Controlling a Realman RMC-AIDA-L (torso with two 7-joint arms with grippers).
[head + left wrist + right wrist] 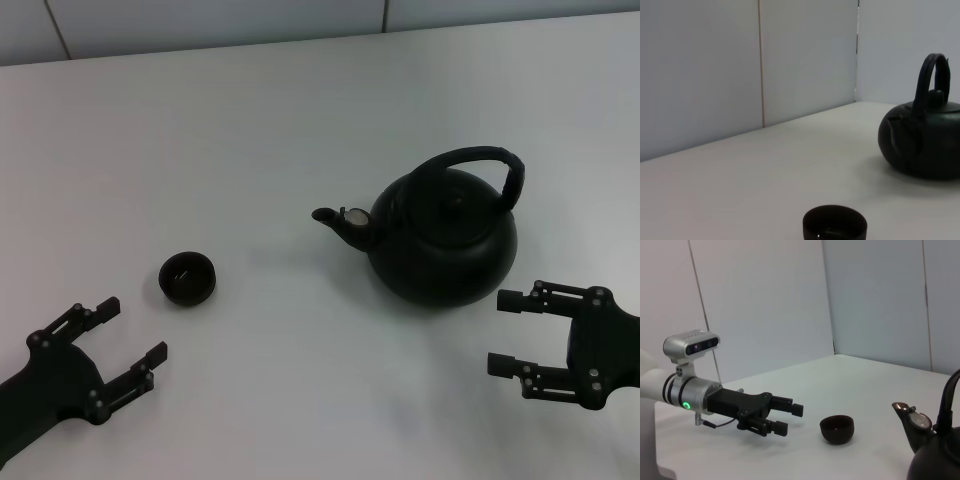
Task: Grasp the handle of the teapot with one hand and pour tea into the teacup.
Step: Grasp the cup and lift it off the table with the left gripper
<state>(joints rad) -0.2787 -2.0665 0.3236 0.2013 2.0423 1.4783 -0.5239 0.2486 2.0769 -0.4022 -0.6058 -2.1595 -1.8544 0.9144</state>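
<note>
The black teapot (445, 235) stands upright on the white table, right of centre, spout pointing left; it also shows in the left wrist view (922, 145) and the right wrist view (940, 450). Its arched handle (490, 160) spans the top, free of any grip. The small black teacup (187, 278) sits left of the spout, apart from it, also visible as the teacup (835, 225) and the teacup (837, 429). My right gripper (508, 332) is open just right of the teapot's base, well above the table. My left gripper (132, 328) is open, in front of the teacup.
The white table (300, 120) stretches back to grey wall panels (740, 65). In the right wrist view the left gripper (789, 419) and its arm with a wrist camera (690, 345) stand beyond the teacup.
</note>
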